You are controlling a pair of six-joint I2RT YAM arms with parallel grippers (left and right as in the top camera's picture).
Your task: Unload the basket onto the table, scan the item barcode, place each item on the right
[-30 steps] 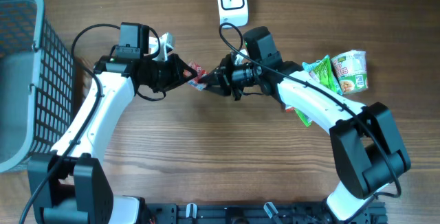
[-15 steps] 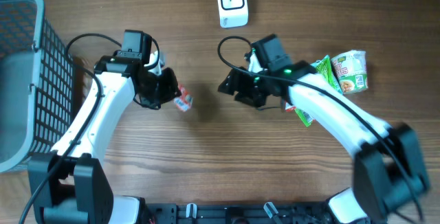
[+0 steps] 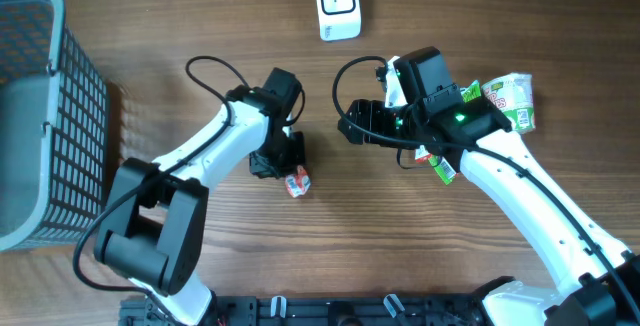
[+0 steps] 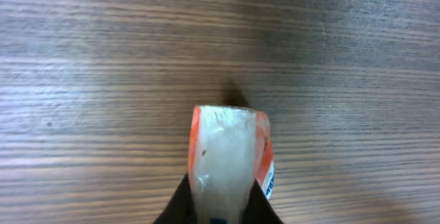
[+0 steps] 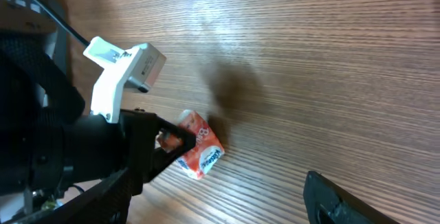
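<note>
Wood-grain table, left claw clamped on orange packet, right claw apart, grey basket at its edge

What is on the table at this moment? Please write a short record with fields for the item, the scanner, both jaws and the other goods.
item: small orange-and-white plastic packet, near the table's middle
scanner: white box-shaped barcode scanner, at the far edge, well apart from the packet
left jaws: shut on the packet
right jaws: open, holding nothing
other goods: green snack bag and green-and-white noodle cup, beside the right arm
basket: grey plastic mesh basket, at the far left
</note>
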